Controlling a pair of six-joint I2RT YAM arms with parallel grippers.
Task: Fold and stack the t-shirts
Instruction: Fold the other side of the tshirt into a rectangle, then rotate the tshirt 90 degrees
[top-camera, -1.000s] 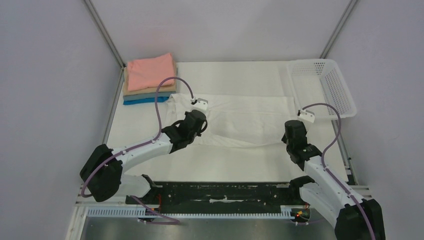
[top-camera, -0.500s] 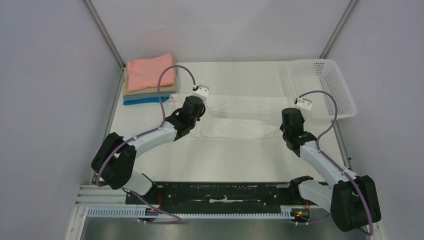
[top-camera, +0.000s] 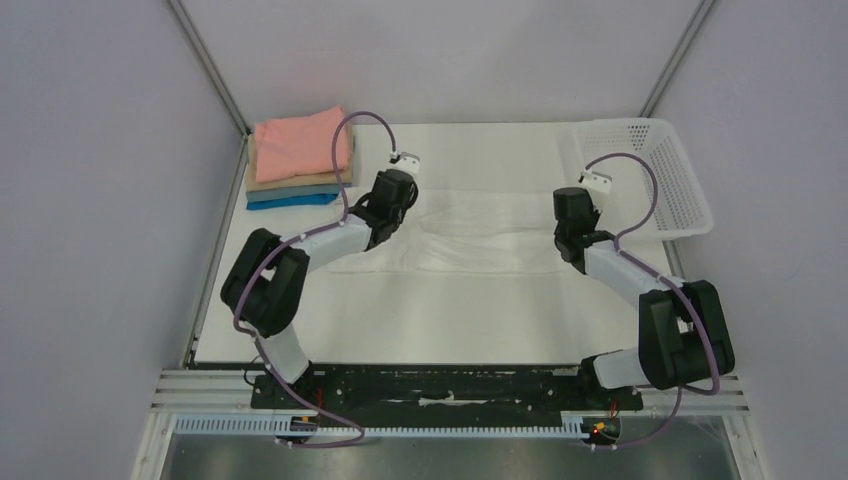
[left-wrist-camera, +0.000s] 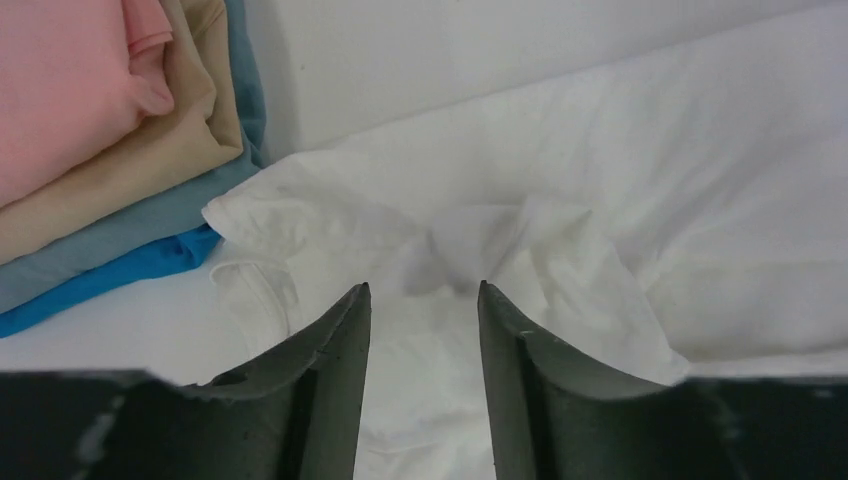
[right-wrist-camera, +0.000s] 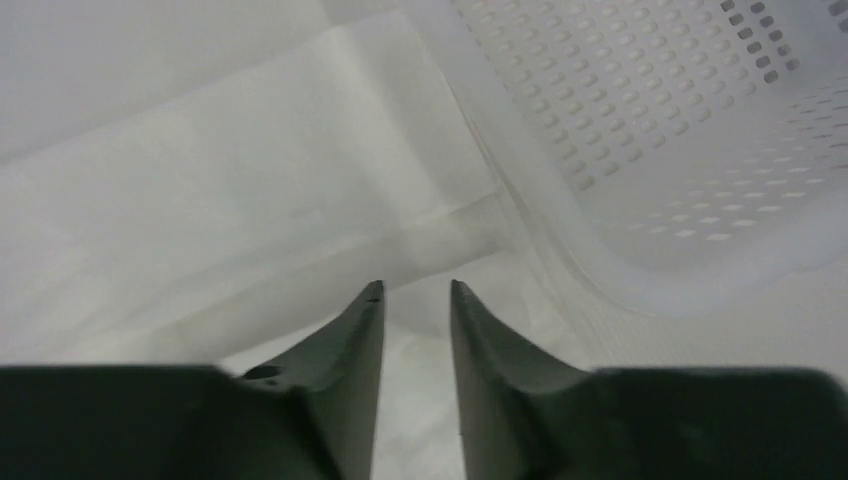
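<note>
One stack of four folded t-shirts (top-camera: 298, 160) sits at the upper left of the top view: salmon pink on top, then tan, grey-blue and bright blue. Just right of it, the left gripper (left-wrist-camera: 420, 292) hangs low over the bunched left end of the single white t-shirt (top-camera: 490, 228), which lies across the middle. Its jaws are parted and clamp nothing. At the shirt's right end, the right gripper (right-wrist-camera: 415, 288) is slightly open and empty. One white mesh basket (top-camera: 665, 175) stands upper right, beside that end.
</note>
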